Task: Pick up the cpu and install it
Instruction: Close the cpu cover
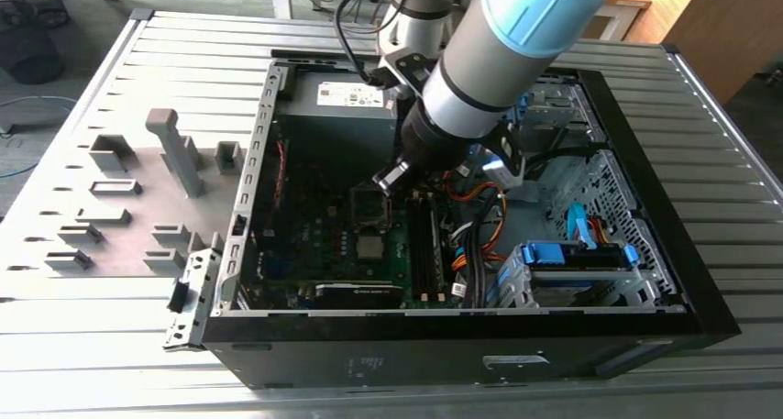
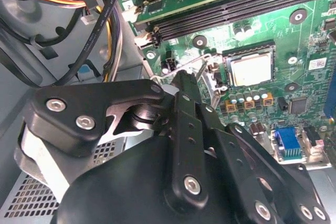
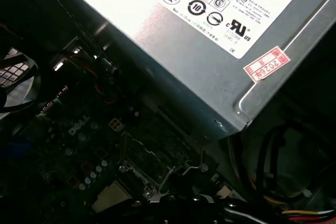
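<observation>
1. An open computer case [image 1: 685, 291] lies on its side on a ribbed metal table [image 1: 183, 52], and I take the green motherboard [image 1: 367, 272] inside it as the landmark.
2. The robot arm [image 1: 490, 61] reaches down into the case, and its gripper [image 1: 389, 179] hangs just above the upper part of the motherboard, close to the grey power supply [image 1: 336, 116].
3. The cpu [image 2: 251, 70] sits flat in the socket on the motherboard; in the second wrist view its silver top is bare and the metal socket bracket [image 2: 207, 74] beside it stands raised.
4. In the exterior view the cpu [image 1: 369, 247] lies on the motherboard a little in front of the gripper, apart from it.
5. The black fingers [image 2: 185, 95] of the gripper look drawn together with nothing between them, their tips near the bracket.
6. Orange and black cables [image 2: 79, 3] run beside the motherboard.
7. Grey plastic holders [image 1: 123, 190] stand on the table outside the case, well apart from the motherboard.
</observation>
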`<state>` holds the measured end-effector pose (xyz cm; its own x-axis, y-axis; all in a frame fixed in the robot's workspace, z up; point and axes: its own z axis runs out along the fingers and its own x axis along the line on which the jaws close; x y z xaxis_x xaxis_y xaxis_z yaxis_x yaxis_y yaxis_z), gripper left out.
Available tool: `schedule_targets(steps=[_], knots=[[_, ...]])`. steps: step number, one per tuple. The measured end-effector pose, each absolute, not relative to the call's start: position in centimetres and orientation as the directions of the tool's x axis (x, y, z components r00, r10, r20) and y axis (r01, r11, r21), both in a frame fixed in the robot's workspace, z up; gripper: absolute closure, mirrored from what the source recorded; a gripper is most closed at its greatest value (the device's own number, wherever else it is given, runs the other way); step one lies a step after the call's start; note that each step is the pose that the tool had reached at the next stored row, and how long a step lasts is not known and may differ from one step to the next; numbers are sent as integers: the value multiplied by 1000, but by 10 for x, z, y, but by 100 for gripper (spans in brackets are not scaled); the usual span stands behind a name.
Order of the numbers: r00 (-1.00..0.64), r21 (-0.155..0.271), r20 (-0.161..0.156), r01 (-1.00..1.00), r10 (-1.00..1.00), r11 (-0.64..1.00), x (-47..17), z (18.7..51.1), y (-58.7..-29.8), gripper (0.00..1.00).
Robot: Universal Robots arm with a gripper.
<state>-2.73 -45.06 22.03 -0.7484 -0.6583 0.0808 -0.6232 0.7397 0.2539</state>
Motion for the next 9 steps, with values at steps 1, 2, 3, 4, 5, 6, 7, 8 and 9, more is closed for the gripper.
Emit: schedule_targets(steps=[1,2,3,4,5,6,7,8,9], knots=[[-748,254,81,-624,-659,739,-27,220,-451,89],[-747,255,82,-624,-659,739,-27,221,-451,89],[-747,256,83,-624,-660,738,-27,221,-452,89],[-747,256,84,-624,-660,738,-26,221,-452,89],[-746,257,84,-624,-660,738,-26,221,-453,89],[-746,258,85,-624,-661,738,-26,221,-453,89],[-745,259,86,-624,-661,737,-25,221,-453,89],[-745,259,87,-624,-661,737,-25,221,-454,89],[-745,260,88,-624,-662,737,-25,221,-454,89]])
